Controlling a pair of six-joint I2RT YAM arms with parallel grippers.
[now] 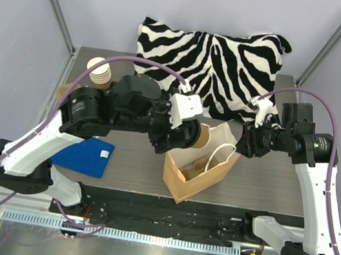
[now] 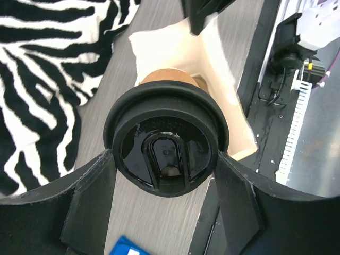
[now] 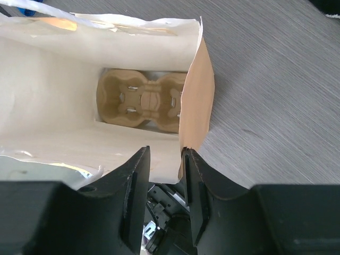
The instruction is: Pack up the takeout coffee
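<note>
Left gripper [image 2: 164, 175] is clamped on the lid of the takeout coffee [image 2: 167, 143], held at the paper bag's [image 1: 199, 171] open mouth near the desk's [image 1: 131, 167] near edge. Right gripper [image 3: 166, 175] straddles the bag rim; it is not yet clamped.

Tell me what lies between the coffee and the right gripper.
Only the open mouth of the bag, per the top view: coffee at its left rim, right gripper at its right. The right wrist view shows a carrier at the bottom.

Coffee cup [image 2: 169, 79] mostly behind its lid [image 2: 166, 143]
</note>
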